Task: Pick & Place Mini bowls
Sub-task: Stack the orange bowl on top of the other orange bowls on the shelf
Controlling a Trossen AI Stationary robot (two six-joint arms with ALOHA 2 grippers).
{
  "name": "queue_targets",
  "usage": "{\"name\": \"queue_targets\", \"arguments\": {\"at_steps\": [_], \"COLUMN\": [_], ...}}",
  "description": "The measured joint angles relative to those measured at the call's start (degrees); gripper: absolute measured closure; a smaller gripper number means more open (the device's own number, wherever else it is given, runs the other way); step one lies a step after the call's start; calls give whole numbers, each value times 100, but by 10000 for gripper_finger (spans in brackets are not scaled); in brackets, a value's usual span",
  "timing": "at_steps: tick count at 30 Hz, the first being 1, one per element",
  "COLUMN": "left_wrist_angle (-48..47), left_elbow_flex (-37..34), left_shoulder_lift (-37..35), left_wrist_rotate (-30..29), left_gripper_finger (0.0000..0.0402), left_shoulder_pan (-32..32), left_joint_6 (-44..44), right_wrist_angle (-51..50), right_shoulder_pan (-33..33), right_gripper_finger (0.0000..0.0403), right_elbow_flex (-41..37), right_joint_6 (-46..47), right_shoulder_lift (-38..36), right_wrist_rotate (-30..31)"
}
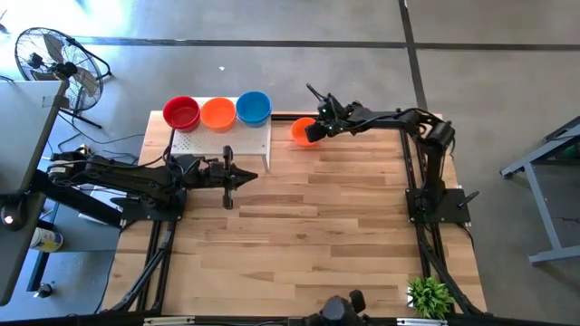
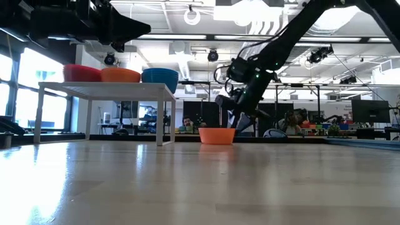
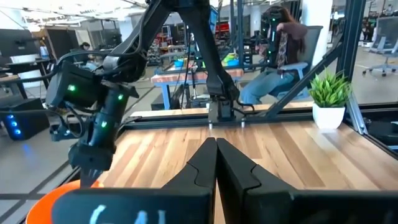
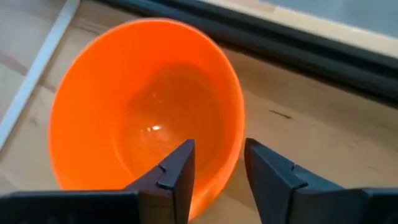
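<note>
The right tool (image 4: 216,174) is straddling the rim of an orange mini bowl (image 1: 303,131) near the table's (image 1: 344,226) far edge, fingers parted, one inside, one outside. The left tool (image 1: 228,177), fingers pressed together, is hovering by the white perforated board (image 1: 227,142), which is carrying red (image 1: 181,113), orange (image 1: 217,114) and blue bowls (image 1: 254,108). A potted plant (image 1: 429,296) is sitting at the table's near right corner, and a fan (image 1: 54,63) is standing on the grey floor.

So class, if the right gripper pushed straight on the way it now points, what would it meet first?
The right gripper would most likely meet the orange bowl on the table: its open fingers straddle the near rim. Depth is hard to judge.
</note>
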Motion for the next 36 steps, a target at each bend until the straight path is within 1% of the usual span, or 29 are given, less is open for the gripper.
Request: {"name": "queue_targets", "arguments": {"at_steps": [2, 4, 8, 9, 13, 16, 20, 23, 26, 30, 33, 36], "left_wrist_angle": [-2, -12, -130, -130, -136, -141, -185, -189, -208, -214, -215, -216], "left_elbow_flex": [0, 0, 2, 2, 2, 2, 2, 2, 2, 2, 2, 2], "left_shoulder_lift": [0, 0, 0, 0, 0, 0, 0, 0, 0, 0, 0, 0], "left_wrist_rotate": [0, 0, 0, 0, 36, 109, 109, 109, 109, 108, 101, 89], "left_gripper_finger": [401, 401, 401, 401, 401, 401, 401, 401, 401, 401, 401, 401], "left_shoulder_pan": [0, 0, 0, 0, 2, 0, 0, 0, 0, 0, 2, 2], "left_joint_6": [0, -4, -5, -9, -40, -39, -25, -11, 6, 30, 49, 140], "right_wrist_angle": [-4, -31, -96, -95, -348, -839, -1857, -2298, -2098, -1180, -386, 113], "right_shoulder_pan": [-8, -8, 1, 20, 96, 282, 793, 1358, 2002, 2792, 3198, 3466], "right_gripper_finger": [290, 313, 383, 392, 388, 399, 398, 400, 399, 400, 401, 401], "right_elbow_flex": [-4, -2, -2, -2, -7, -7, -104, -393, -859, -1370, -1399, -1133], "right_joint_6": [-107, -353, -504, -561, -669, -899, -1063, -857, -224, 591, 847, 843], "right_shoulder_lift": [35, 35, 33, 33, -98, -482, -1171, -1715, -2161, -2328, -2089, -1620], "right_wrist_rotate": [-223, -404, -609, -610, -650, -494, -11, 289, 311, 351, 477, 554]}}
